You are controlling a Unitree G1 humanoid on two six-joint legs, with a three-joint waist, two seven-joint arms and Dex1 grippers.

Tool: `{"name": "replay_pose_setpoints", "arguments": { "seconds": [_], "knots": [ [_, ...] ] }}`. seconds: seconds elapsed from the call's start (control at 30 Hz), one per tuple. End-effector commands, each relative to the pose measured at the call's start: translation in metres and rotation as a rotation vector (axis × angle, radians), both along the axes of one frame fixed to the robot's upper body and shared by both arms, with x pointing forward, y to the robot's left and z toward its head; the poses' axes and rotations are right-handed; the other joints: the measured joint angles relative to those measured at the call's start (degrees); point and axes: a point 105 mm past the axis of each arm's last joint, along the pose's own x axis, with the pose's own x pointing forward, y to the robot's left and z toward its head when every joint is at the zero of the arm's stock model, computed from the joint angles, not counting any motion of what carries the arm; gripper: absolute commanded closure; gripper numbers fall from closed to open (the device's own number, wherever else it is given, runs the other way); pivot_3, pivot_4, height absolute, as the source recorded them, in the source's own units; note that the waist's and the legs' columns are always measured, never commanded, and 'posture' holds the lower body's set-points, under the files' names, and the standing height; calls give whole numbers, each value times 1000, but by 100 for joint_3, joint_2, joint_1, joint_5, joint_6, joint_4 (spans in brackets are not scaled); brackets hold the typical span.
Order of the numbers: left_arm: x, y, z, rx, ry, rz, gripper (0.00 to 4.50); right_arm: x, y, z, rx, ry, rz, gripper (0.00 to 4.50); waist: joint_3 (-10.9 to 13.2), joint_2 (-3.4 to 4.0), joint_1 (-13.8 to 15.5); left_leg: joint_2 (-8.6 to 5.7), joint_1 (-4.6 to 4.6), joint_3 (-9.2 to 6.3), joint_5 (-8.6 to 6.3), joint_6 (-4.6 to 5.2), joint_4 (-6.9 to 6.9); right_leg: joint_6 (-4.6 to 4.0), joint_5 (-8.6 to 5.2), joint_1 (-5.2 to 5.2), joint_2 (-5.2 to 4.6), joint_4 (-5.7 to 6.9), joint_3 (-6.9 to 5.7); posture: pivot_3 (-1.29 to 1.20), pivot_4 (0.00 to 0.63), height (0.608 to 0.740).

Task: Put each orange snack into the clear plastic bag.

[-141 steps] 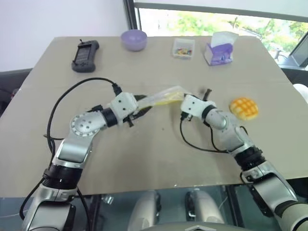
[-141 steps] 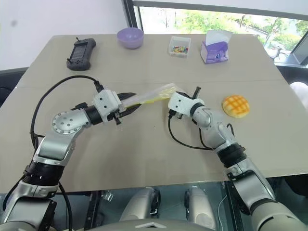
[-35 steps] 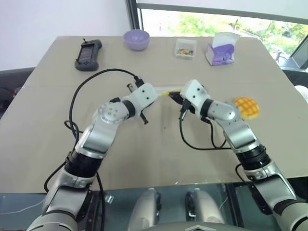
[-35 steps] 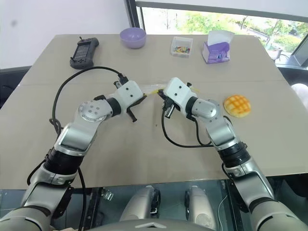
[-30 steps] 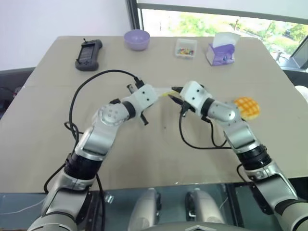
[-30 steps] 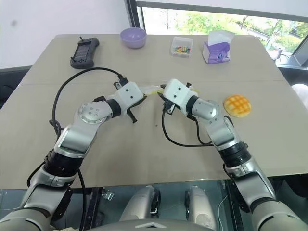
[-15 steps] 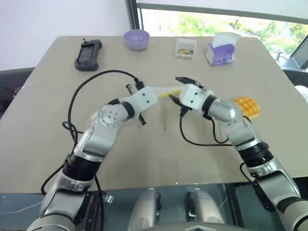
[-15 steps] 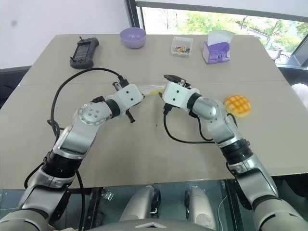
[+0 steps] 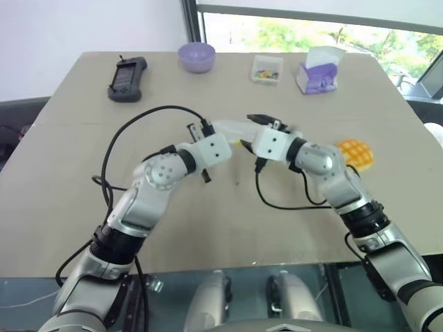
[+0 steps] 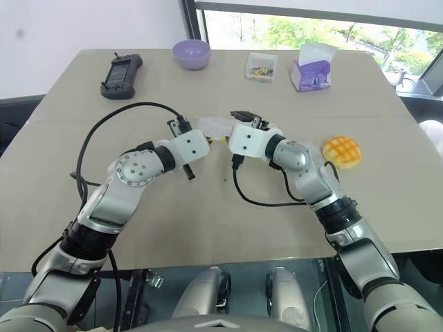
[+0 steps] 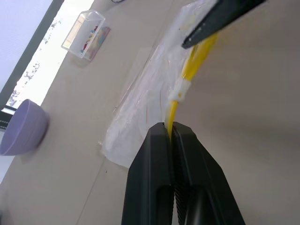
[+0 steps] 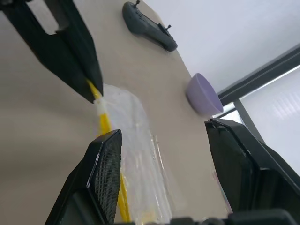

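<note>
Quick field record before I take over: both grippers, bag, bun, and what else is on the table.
left gripper: shut on the yellow seal strip of the clear plastic bag
right gripper: open, fingers either side of the bag's seal strip, not clamped
clear plastic bag: held up above the table between the two grippers
orange bun: on the table beside the right arm, not in the bag
far edge: black controller, purple bowl, small clear box, purple tissue box

Both arms were silver-grey metal with round, screw-ringed joint housings and black bands at the forearms. White boxy wrist modules carried each pincer's two black fingers. Black cables looped loosely from each wrist.
</note>
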Motion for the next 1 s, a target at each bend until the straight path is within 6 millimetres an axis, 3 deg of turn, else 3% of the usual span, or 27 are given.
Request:
{"name": "replay_pose_setpoints", "arguments": {
  "seconds": [0.03, 0.47, 1.0],
  "knots": [
    [-2, -1, 14, -6, -57, -12, 4500, -8, 1, 14, 13, -49, 36, 1393, 0, 0, 0, 0, 0, 0, -1, 1, 0, 0, 0, 0, 0, 0, 0, 0, 150, 740],
    [-5, -3, 14, 14, -70, -34, 4500, -1, -4, 16, 37, -25, 2, 1393, 0, 0, -2, 0, 0, 0, 0, 0, 0, 0, 0, 0, 0, 1, 0, 0, 150, 740],
    [-16, -11, 11, 47, -95, -125, 4500, 22, -21, -7, 91, 131, -188, 1393, 0, 0, -1, 0, 0, 0, -1, 2, 0, 0, 0, 0, -1, 0, 0, 0, 150, 740]
  ]
}}
